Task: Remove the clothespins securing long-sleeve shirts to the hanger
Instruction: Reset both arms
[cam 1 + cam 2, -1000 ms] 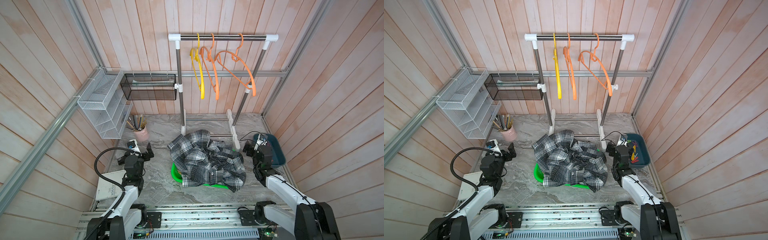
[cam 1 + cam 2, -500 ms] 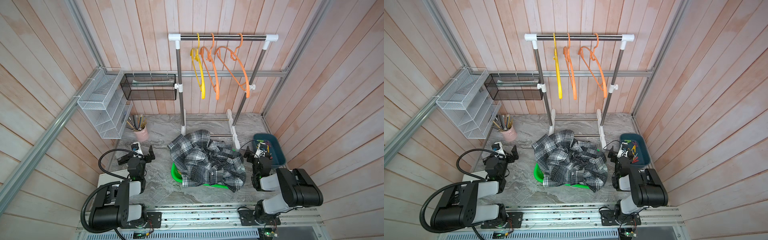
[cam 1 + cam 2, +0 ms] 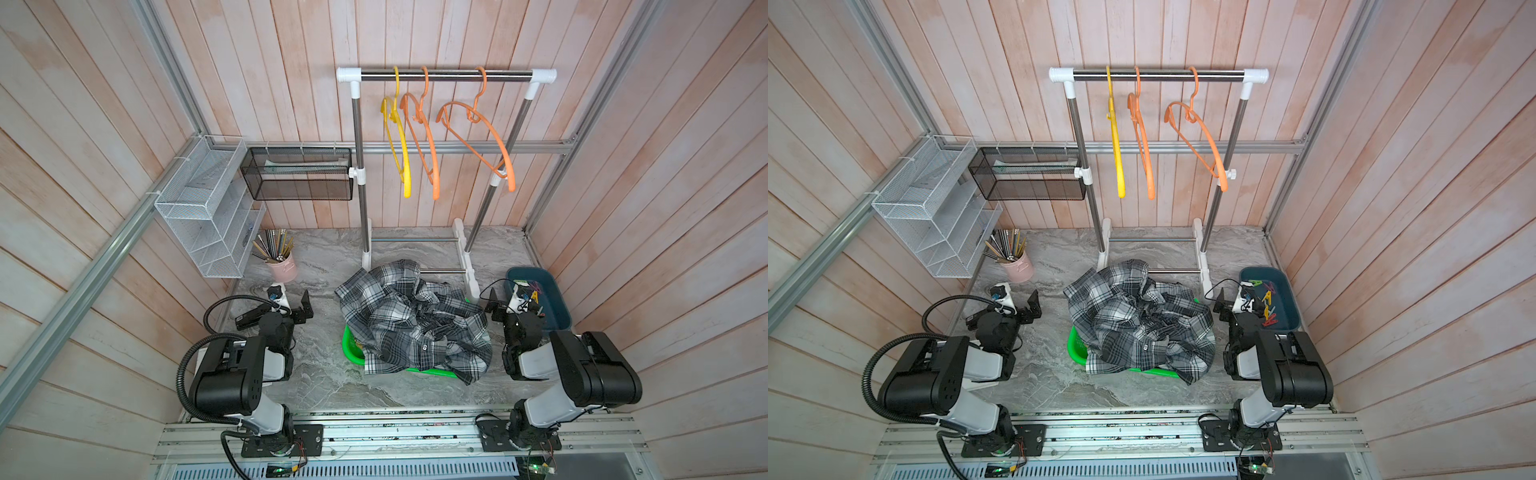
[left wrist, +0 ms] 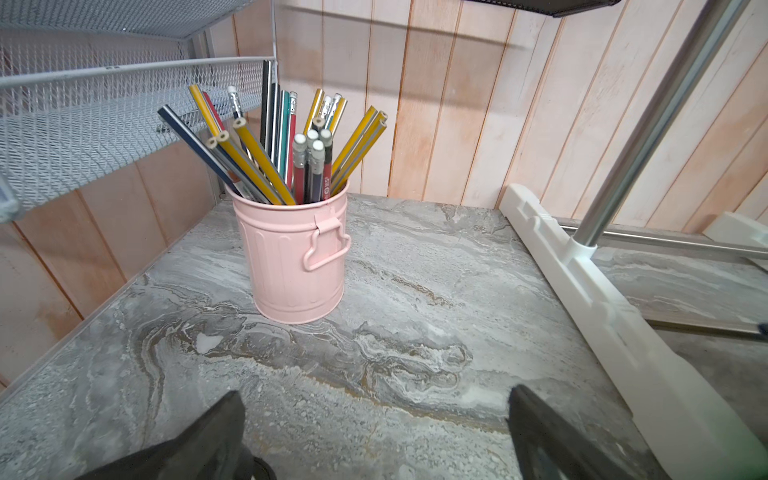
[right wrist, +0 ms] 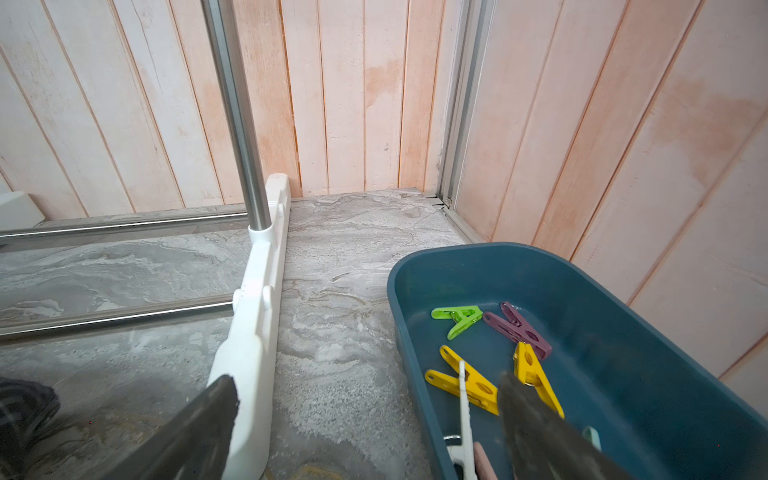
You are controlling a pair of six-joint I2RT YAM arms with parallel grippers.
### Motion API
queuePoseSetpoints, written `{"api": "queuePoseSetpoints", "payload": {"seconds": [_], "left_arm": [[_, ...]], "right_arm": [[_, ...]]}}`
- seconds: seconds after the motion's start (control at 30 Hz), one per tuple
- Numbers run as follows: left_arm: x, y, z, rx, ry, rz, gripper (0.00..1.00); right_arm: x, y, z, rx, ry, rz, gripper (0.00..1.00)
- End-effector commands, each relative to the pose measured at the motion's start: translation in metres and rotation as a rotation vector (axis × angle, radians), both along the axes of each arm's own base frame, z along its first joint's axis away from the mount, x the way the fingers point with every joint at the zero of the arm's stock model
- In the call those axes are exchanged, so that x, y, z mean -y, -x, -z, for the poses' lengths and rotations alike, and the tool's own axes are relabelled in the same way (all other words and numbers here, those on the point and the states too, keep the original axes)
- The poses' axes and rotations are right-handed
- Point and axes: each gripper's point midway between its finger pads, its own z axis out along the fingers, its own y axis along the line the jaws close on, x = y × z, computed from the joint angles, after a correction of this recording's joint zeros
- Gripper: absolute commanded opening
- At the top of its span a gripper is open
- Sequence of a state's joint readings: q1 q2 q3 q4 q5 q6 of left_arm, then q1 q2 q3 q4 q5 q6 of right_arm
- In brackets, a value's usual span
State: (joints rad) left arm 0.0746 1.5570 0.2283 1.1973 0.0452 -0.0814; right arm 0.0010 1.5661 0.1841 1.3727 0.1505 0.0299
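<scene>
Hovering low over marble table (image 3: 316,374), both grippers spread wide, holding nothing. left gripper (image 4: 374,399) faces pink pencil cup (image 4: 291,257). right gripper (image 5: 365,382): one finger over teal bin (image 5: 415,266), other over table. clothespins (image 5: 469,382) lie loose in bin: yellow, green, purple, white. long-sleeve shirts (image 3: 411,320) heaped in grey plaid pile over green basket (image 3: 351,345), mid-table, between arms. hangers (image 3: 428,153) bare on rack (image 3: 444,75).

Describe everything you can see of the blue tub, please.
The tub is dark teal, smooth like plastic, oblong with rounded corners and upright walls, open on top. It sits on the grey marbled table by the wooden wall, apart from the rack's white foot. Loose clothespins lie inside: yellow, green, purple, white.
</scene>
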Motion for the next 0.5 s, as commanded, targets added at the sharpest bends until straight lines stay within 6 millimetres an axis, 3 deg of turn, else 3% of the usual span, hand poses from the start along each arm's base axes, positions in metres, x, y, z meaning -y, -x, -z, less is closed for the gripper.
{"api": "queuePoseSetpoints", "payload": {"seconds": [0.0, 0.17, 0.47], "left_arm": [[0.003, -0.005, -0.011, 0.041, -0.021, 0.014, 1.00], [0.017, -0.011, -0.009, 0.020, -0.042, 0.101, 1.00], [0.018, -0.013, -0.008, 0.010, -0.050, 0.102, 1.00]], "right_arm": [[0.000, -0.004, -0.006, 0.018, 0.001, -0.007, 0.98], [0.000, -0.004, -0.006, 0.017, 0.000, -0.008, 0.98], [0.000, -0.004, -0.006, 0.019, 0.000, -0.009, 0.98]]}}
